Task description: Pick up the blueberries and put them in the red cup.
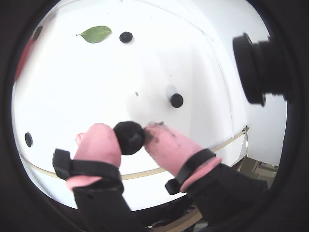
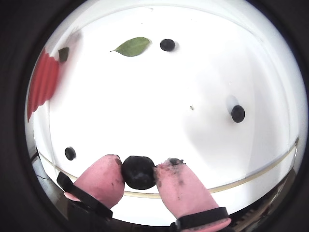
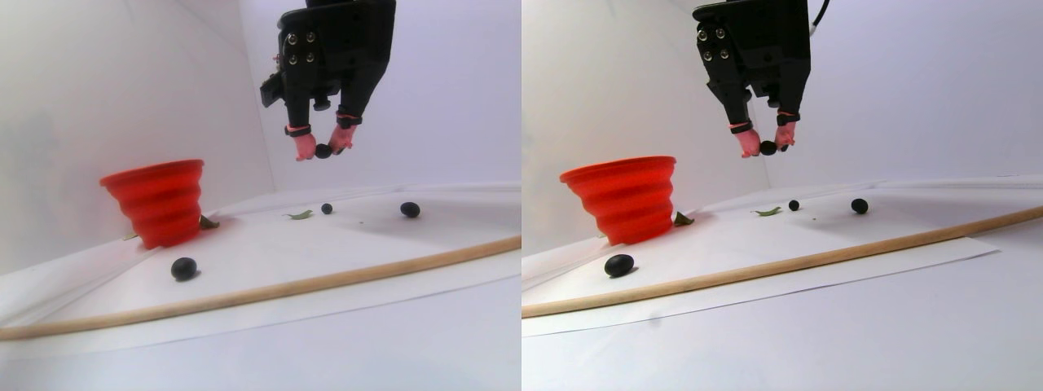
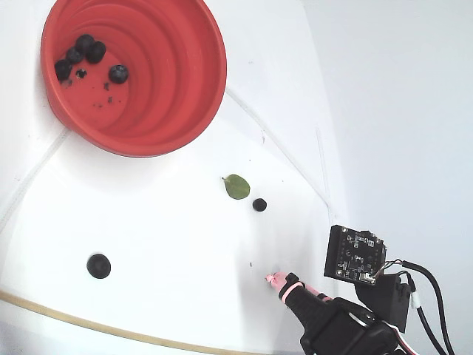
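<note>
The pink-tipped fingers (image 2: 140, 175) are closed on one blueberry (image 2: 138, 172), held well above the desk (image 3: 342, 318). Maintain the pinch and travel level to above the red cup (image 4: 188, 96), which already contains berries. A green leaf (image 4: 236, 186) and loose blueberries (image 4: 259, 205) lie below; nothing obstructs the route.

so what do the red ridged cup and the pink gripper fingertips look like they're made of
The orange-red ridged cup looks like soft matte plastic or silicone: its stepped rings suggest a collapsible wall. The pink fingertips look like smooth rubbery sleeves, dark-smudged and banded in black; they pinch a matte blue-black blueberry.
</note>
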